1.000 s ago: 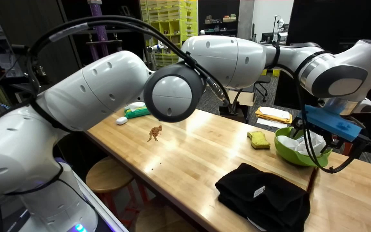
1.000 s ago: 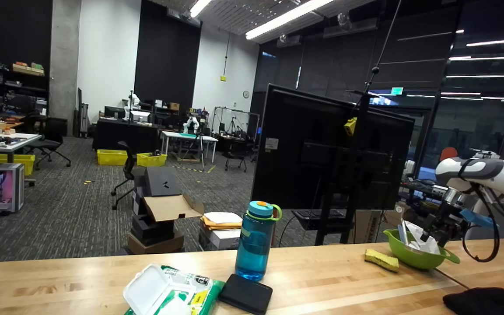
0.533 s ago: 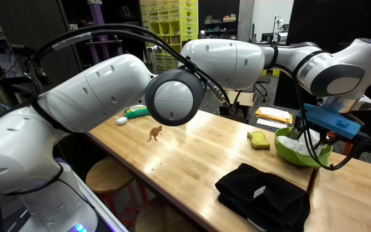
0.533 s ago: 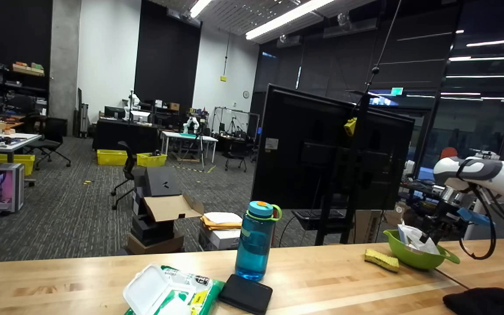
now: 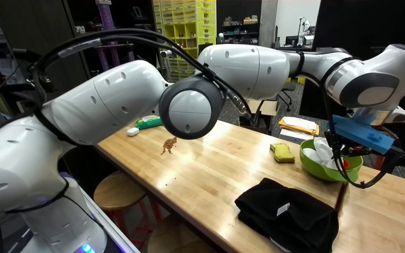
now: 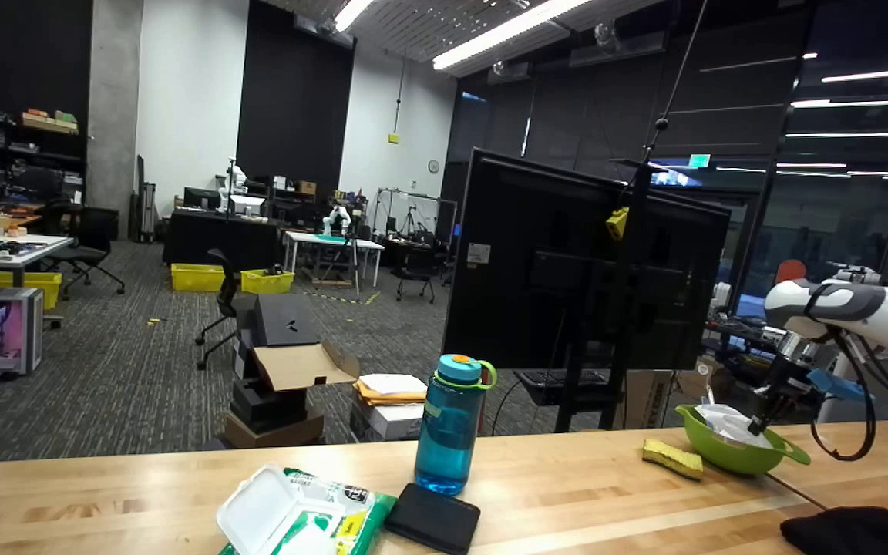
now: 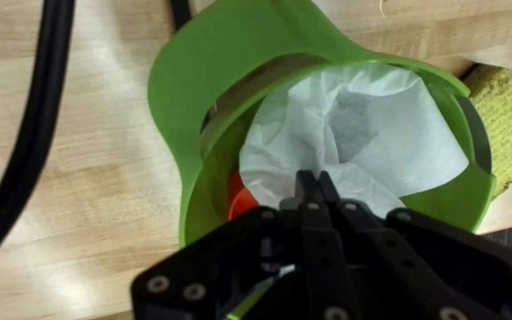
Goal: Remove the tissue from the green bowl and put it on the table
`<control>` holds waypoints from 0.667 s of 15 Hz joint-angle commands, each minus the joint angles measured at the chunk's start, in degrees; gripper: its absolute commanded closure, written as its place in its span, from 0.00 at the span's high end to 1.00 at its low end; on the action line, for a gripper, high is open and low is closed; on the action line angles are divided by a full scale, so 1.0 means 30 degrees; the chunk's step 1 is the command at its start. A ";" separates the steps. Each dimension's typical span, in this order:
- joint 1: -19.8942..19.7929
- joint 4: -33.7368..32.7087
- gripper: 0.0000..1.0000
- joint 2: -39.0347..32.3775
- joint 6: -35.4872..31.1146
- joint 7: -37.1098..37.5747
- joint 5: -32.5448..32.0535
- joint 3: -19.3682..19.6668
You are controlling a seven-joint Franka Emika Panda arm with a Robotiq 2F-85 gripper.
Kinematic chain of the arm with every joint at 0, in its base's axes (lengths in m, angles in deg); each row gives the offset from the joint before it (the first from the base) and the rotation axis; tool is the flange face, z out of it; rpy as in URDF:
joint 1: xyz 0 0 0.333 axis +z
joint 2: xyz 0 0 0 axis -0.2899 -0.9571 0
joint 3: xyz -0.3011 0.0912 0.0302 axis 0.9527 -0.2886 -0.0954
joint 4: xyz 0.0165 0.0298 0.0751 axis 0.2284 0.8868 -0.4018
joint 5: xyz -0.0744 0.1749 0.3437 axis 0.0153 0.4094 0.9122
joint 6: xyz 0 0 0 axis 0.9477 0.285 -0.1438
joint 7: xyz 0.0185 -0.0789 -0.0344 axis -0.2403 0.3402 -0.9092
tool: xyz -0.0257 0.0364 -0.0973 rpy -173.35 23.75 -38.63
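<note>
In the wrist view the gripper [image 7: 315,177] hides the lower part of the green bowl [image 7: 247,38]; a red item [image 7: 242,201] inside shows only partly. The crumpled white tissue [image 7: 398,153] lies in the bowl, its long axis across that view, one corner pointing toward the rim beside the yellow sponge [image 7: 505,129]. The gripper's jaws meet narrowly over the tissue; whether they pinch a fold cannot be told.

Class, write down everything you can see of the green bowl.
The green bowl is round and smooth, plastic-looking, with a broad slotted lip on one side. It stands upright on the wooden table beside a yellow sponge, holding a crumpled white tissue and something red; whether the gripper touches it is unclear.
</note>
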 commanded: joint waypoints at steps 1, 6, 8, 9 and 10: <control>-0.0180 -0.0733 0.00 -0.0262 0.0367 0.0331 -0.0112 0.0040; 0.0048 -0.1060 0.00 0.0737 0.0971 0.0406 -0.0004 -0.0042; -0.1027 -0.3305 0.00 0.0329 0.1725 0.1155 -0.2369 -0.2730; -0.1087 -0.3689 0.00 0.0383 0.2005 0.1164 -0.2839 -0.3152; -0.1247 -0.4236 0.00 0.0363 0.2484 0.1326 -0.3449 -0.3944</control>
